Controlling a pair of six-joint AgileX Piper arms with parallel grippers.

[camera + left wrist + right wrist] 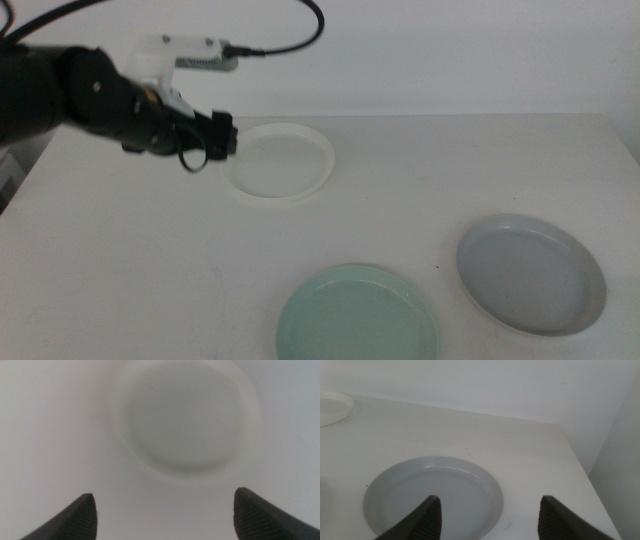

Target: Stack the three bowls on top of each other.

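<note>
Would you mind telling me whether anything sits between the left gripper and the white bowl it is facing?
Nothing visible does. The left gripper is at the white bowl's left rim with jaws open, only bare table around. The mint green bowl and grey bowl lie apart, nearer the camera.

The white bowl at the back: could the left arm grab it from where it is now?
Probably yes. The left gripper hovers at the white bowl's left rim with jaws open, and nothing lies between them.
</note>
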